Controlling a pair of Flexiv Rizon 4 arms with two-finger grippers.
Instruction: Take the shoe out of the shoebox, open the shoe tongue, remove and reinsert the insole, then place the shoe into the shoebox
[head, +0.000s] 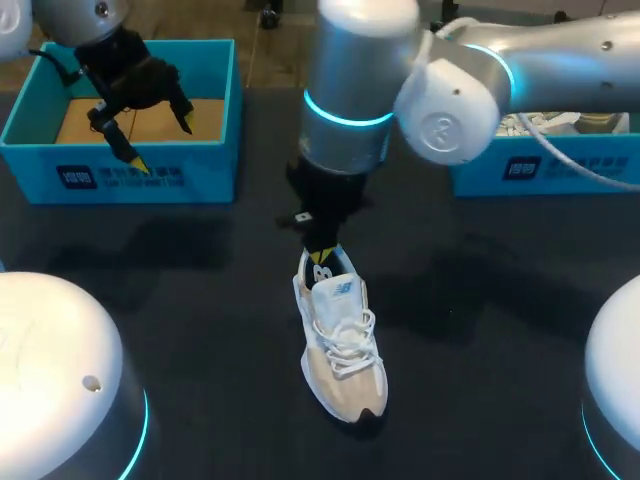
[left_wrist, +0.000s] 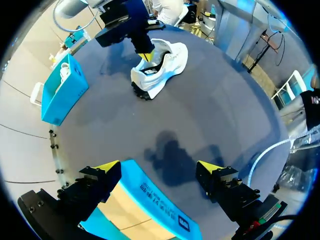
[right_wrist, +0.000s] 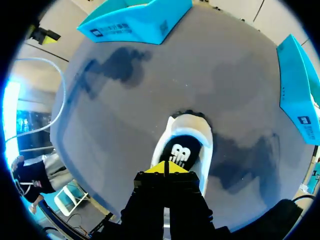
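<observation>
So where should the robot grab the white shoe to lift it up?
By the back rim of the shoe, at the heel, coming straight down from above. It stands on its sole with the opening facing up, so one finger can slip inside and one stay outside that thin wall. The right gripper is right at that opening, so it's probably the handier one.

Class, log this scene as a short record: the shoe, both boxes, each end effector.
Shoe: upright on the table, outside both boxes
Left shoebox: open, bare bottom
Right shoebox: something white inside
Left end effector: open, over the left shoebox
Right end effector: fingers together at the shoe's opening
</observation>
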